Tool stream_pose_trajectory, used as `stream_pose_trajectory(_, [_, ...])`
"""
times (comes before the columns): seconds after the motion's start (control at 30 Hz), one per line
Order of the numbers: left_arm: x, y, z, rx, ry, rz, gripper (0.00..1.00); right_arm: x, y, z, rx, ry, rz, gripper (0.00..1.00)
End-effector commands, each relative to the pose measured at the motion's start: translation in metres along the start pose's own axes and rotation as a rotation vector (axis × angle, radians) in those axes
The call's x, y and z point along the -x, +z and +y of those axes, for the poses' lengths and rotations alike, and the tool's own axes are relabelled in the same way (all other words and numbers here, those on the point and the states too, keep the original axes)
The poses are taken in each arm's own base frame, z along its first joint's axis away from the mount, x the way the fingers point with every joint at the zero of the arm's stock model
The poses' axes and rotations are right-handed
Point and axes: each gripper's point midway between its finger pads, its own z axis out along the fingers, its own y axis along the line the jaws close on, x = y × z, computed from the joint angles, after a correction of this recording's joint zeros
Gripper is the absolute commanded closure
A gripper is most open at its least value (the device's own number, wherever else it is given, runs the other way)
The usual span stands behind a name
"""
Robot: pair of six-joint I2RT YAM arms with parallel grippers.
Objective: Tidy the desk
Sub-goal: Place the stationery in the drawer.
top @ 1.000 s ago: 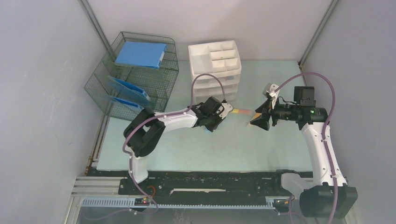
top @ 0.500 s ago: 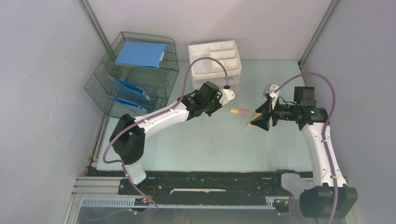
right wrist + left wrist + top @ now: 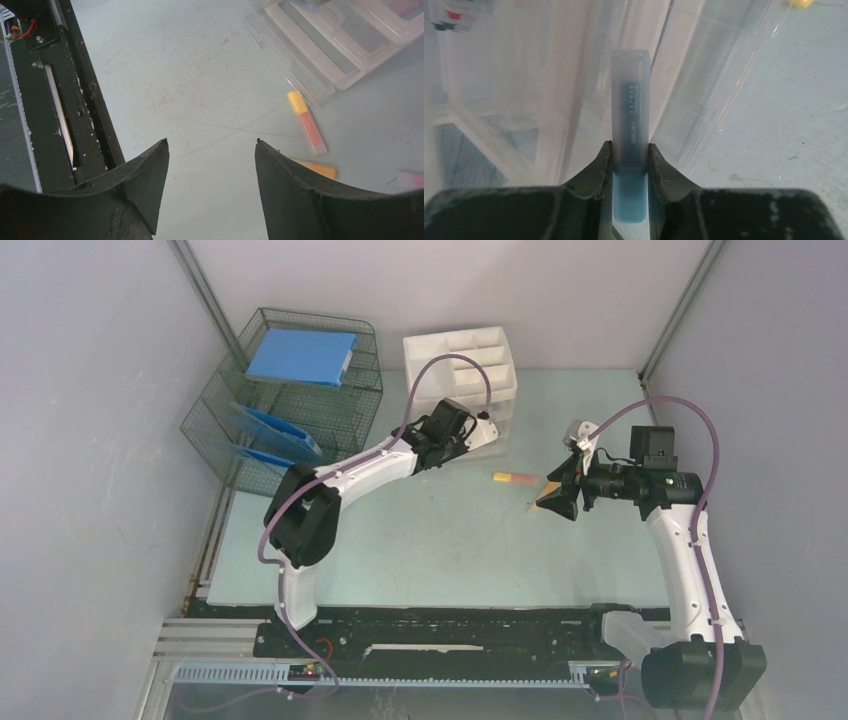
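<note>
My left gripper (image 3: 487,430) (image 3: 630,145) is shut on a blue highlighter (image 3: 630,115), which points forward at the front of the white drawer unit (image 3: 462,365) (image 3: 549,75). Its far end is close to the translucent drawers; I cannot tell if they touch. My right gripper (image 3: 553,495) (image 3: 211,142) hovers open over the pale green desk (image 3: 450,550) (image 3: 200,75), holding nothing. An orange and yellow highlighter (image 3: 514,478) (image 3: 306,122) lies on the desk between the two grippers. Beside the right fingers lie another orange marker (image 3: 317,170) and a pink one (image 3: 412,179).
A wire rack (image 3: 290,400) with blue folders (image 3: 300,355) stands at the back left. The black front rail (image 3: 430,635) (image 3: 75,100) runs along the near edge. Grey walls enclose the desk on three sides.
The left arm has swung from the middle of the desk back toward the drawer unit, carrying the blue highlighter. The right arm has stayed still.
</note>
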Motion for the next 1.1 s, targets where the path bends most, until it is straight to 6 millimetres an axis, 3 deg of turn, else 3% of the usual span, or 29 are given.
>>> stream_pose_trajectory(0.0, [0.003, 0.010, 0.022, 0.071, 0.051, 0.030, 0.86, 0.004, -0.003, 0.001, -0.006, -0.026, -0.008, 0.29])
stream_pose_trajectory(0.17, [-0.003, 0.021, 0.027, 0.102, 0.062, 0.070, 0.64, 0.003, -0.002, 0.001, -0.007, -0.023, -0.006, 0.29])
stream_pose_trajectory(0.33, [0.001, 0.014, 0.028, 0.104, 0.027, 0.049, 0.43, 0.002, -0.002, 0.000, -0.006, -0.019, -0.005, 0.29])
stream_pose_trajectory(0.5, [0.016, -0.001, 0.031, 0.107, -0.025, -0.003, 0.40, 0.001, -0.001, -0.001, -0.006, -0.015, 0.001, 0.29])
stream_pose_trajectory(0.73, [0.046, -0.056, 0.029, 0.062, -0.213, -0.189, 0.40, -0.002, 0.000, -0.003, -0.005, -0.008, 0.011, 0.29])
stream_pose_trajectory(0.93, [0.045, -0.108, 0.016, 0.041, -0.433, -0.355, 0.37, -0.008, 0.002, -0.003, 0.013, -0.002, 0.021, 0.29])
stream_pose_trajectory(1.07, [0.030, -0.132, 0.010, 0.056, -0.554, -0.412, 0.32, -0.009, 0.003, -0.002, 0.025, -0.013, 0.022, 0.29])
